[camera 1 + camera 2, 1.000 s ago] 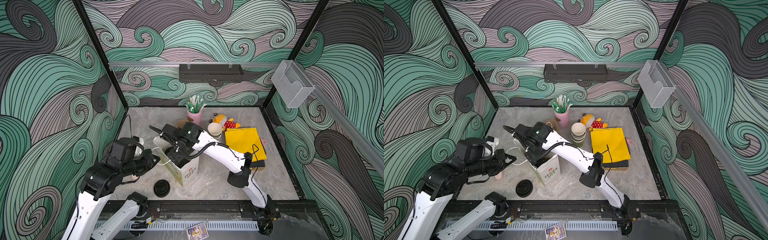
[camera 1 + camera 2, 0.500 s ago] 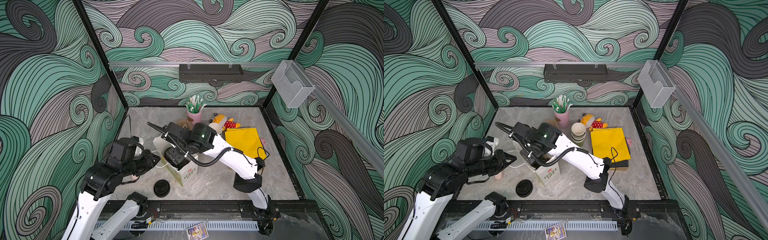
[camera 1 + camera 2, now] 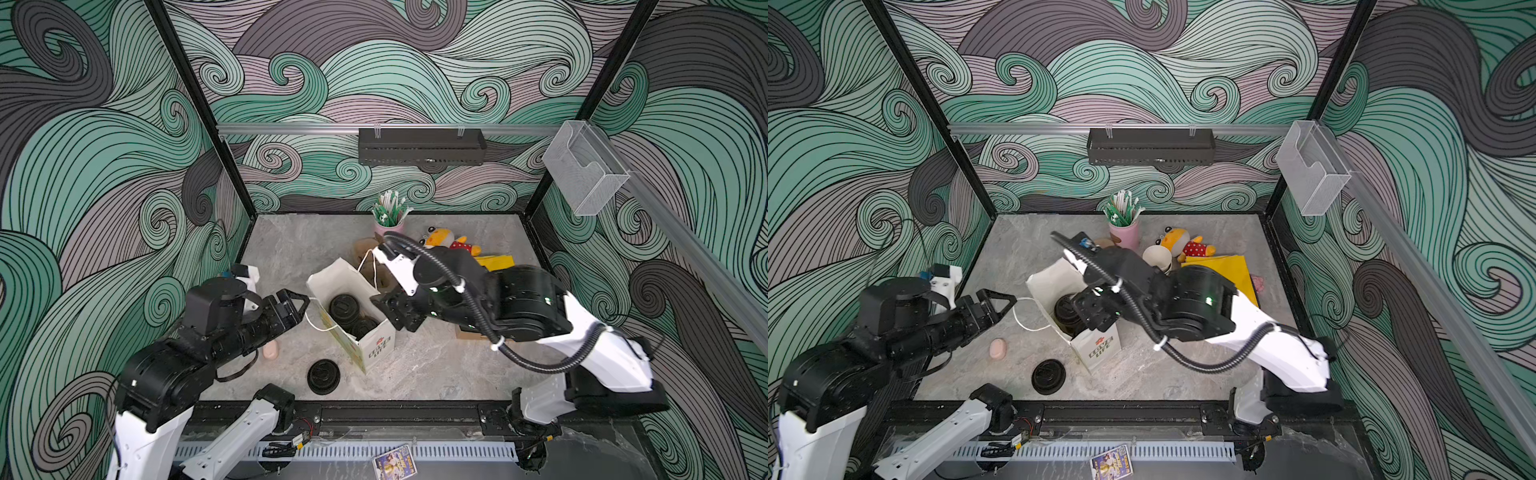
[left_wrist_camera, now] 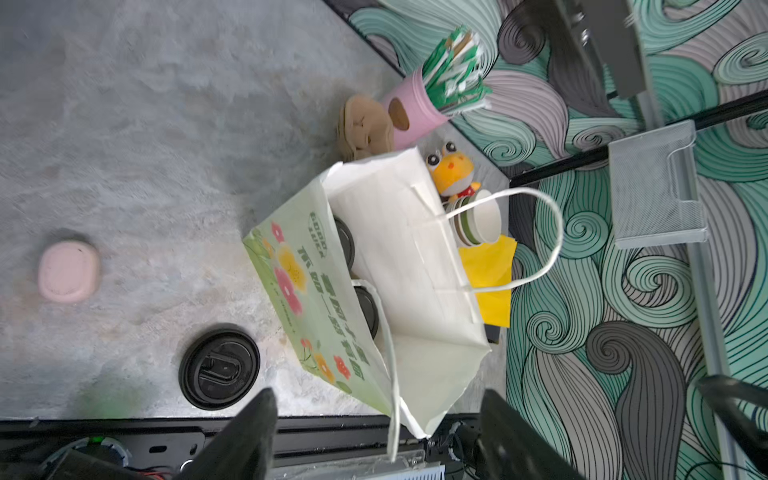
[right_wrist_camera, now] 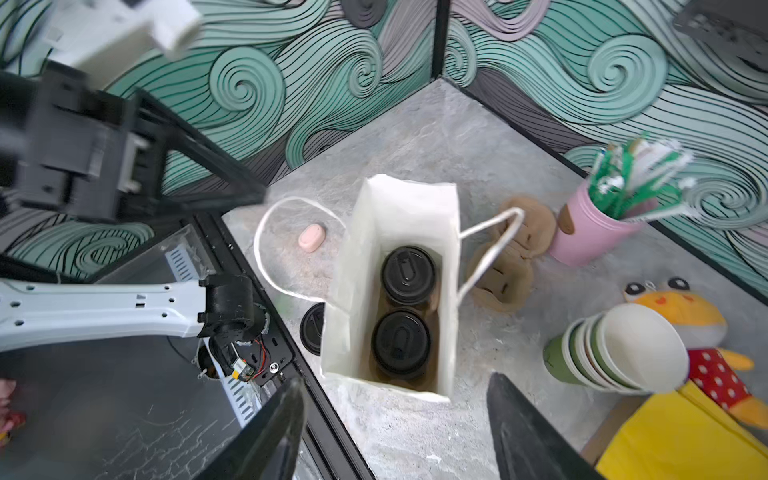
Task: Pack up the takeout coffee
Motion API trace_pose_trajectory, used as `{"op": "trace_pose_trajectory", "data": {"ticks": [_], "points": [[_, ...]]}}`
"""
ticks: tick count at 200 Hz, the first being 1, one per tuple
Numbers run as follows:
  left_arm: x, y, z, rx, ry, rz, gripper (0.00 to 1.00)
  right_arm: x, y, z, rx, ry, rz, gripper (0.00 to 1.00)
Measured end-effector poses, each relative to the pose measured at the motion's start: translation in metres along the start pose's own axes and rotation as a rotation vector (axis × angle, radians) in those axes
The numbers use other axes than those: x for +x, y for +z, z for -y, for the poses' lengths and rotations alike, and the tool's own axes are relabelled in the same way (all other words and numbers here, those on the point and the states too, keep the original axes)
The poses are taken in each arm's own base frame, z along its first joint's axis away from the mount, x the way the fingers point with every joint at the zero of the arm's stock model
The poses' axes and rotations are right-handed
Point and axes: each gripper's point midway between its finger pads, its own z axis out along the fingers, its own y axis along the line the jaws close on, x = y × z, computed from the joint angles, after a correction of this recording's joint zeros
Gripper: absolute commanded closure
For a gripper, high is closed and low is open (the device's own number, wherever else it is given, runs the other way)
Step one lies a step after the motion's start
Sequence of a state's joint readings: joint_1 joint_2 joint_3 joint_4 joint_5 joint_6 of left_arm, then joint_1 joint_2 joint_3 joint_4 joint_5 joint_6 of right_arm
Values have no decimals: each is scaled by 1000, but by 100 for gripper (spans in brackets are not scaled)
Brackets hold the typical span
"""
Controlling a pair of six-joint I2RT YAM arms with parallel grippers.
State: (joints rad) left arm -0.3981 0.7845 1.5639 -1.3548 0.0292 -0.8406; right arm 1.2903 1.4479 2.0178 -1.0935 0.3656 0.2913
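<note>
Straight beneath the right gripper (image 5: 395,378), jaws apart and empty, the near cup (image 5: 401,338) and far cup (image 5: 409,274) of takeout coffee stand lidded inside the paper bag (image 5: 399,208). Beside the left gripper (image 4: 376,392), likewise spread and empty, hangs the bag's handle (image 4: 390,374); the cups are packed, the straws still to come.

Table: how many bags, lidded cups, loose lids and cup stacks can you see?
Bag: 1
Lidded cups, both in the bag: 2
Loose lid on the table: 1 showing
Cup stack, no lids: 1
Total: 5
</note>
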Motion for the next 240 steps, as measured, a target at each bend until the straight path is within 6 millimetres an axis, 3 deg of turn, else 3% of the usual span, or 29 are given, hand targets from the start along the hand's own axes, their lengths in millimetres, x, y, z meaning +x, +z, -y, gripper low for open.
{"op": "trace_pose_trajectory", "data": {"ticks": [23, 44, 61, 84, 121, 146, 168, 200, 240], "points": [[-20, -8, 7, -27, 43, 61, 22, 3, -9, 62, 129, 182, 65, 41], [-37, 7, 14, -68, 87, 81, 24, 8, 5, 122, 273, 340, 70, 44], [-54, 25, 24, -85, 115, 111, 24, 17, 32, 159, 351, 422, 30, 46], [-82, 49, 44, -48, 133, 200, 25, 31, 77, 192, 381, 498, -31, 49], [-106, 84, 58, -23, 129, 296, 26, 53, 153, 254, 369, 642, -92, 49], [-118, 97, 62, -12, 120, 357, 26, 58, 198, 283, 308, 715, -101, 48], [-127, 103, 64, -14, 115, 401, 26, 56, 221, 301, 269, 744, -90, 48], [-139, 101, 68, -3, 104, 462, 26, 44, 232, 315, 219, 760, -39, 52], [-147, 101, 69, -14, 96, 500, 26, 11, 241, 317, 112, 726, 26, 56]]}}
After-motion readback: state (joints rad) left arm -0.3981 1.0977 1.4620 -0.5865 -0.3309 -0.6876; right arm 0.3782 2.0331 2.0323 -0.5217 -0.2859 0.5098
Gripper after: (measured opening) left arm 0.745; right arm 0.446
